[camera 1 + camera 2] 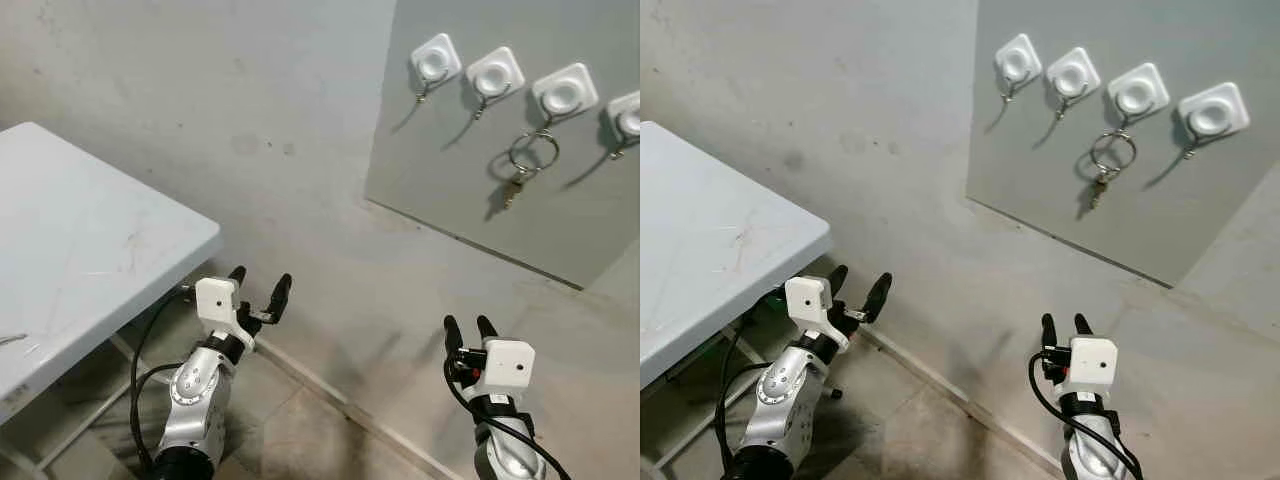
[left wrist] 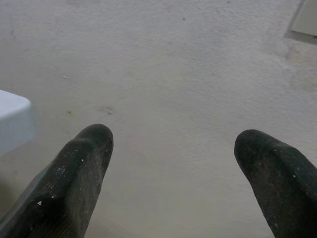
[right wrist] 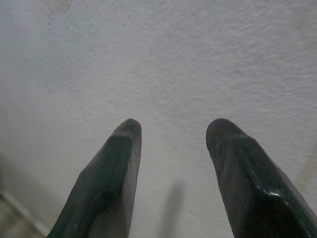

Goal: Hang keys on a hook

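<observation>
A grey board (image 1: 470,200) on the wall carries several white square hooks. The keys (image 1: 528,162), a metal ring with a small key under it, hang from the third hook (image 1: 564,93) from the left. My left gripper (image 1: 261,285) is low beside the table corner, open and empty, pointing at the bare wall. My right gripper (image 1: 469,327) is low at the right, well below the board, open with nothing between its fingers (image 3: 119,168).
A white table (image 1: 90,250) stands at the left on a metal frame, close to my left arm. A black cable loops along the left arm. The wall meets the tiled floor (image 1: 300,420) along a skirting line between my arms.
</observation>
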You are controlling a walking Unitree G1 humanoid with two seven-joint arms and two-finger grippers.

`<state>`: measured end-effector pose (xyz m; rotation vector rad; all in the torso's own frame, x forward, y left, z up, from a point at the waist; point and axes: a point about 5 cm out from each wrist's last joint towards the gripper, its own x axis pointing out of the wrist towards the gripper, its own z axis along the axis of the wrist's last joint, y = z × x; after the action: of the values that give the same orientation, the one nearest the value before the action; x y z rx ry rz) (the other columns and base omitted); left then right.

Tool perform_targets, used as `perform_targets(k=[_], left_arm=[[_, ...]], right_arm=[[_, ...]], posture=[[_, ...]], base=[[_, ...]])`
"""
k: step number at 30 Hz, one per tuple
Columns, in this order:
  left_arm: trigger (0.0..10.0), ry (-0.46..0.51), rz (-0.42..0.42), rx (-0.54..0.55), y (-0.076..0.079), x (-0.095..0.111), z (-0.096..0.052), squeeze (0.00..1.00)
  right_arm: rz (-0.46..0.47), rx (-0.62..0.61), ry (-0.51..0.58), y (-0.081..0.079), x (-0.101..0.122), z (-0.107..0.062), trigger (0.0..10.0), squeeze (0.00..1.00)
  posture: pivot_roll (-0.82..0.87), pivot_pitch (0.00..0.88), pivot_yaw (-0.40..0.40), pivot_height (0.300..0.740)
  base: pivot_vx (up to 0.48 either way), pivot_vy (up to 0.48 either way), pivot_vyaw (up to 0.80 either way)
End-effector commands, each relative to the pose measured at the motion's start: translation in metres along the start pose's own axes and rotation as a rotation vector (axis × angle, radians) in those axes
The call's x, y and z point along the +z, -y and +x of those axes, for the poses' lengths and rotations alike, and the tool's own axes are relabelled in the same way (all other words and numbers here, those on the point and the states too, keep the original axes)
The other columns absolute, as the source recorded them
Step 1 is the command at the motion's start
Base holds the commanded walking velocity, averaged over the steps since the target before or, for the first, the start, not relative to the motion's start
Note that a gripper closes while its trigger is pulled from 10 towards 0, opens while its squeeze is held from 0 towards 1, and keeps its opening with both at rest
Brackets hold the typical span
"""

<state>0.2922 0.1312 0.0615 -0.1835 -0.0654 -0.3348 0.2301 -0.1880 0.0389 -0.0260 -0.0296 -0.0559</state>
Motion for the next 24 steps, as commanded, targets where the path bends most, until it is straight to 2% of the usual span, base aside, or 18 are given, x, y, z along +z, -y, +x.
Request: perform_targets(k=[1, 12, 20, 24], left_arm=[[10.0, -0.002, 0.016, 0.001, -0.001, 0.000, -0.001, 0.00], [10.0, -0.007, 0.031, 0.002, -0.002, -0.001, 0.000, 0.00], [10.0, -0.148, 0.072, 0.011, -0.004, -0.033, -0.018, 0.00], [10.0, -0.178, 0.079, 0.003, -0.004, -0.039, -0.023, 0.00]], right_arm=[[0.002, 0.011, -0.023, -0.001, -0.004, 0.000, 10.0, 0.00], [-0.001, 0.037, -0.028, -0.004, -0.005, 0.006, 10.0, 0.00], [-0.023, 0.010, -0.195, 0.008, -0.041, -0.012, 10.0, 0.00], [-0.021, -0.010, -0.249, 0.013, -0.052, -0.021, 10.0, 0.00]], posture=[[-0.06, 0.000, -0.005, 0.740], [-0.05, 0.000, -0.015, 0.740], [-0.05, 0.000, -0.017, 0.740], [-0.05, 0.000, -0.016, 0.740]], base=[[0.000, 0.000, 0.80], [0.000, 0.000, 0.80], [0.000, 0.000, 0.80], [0.000, 0.000, 0.80]])
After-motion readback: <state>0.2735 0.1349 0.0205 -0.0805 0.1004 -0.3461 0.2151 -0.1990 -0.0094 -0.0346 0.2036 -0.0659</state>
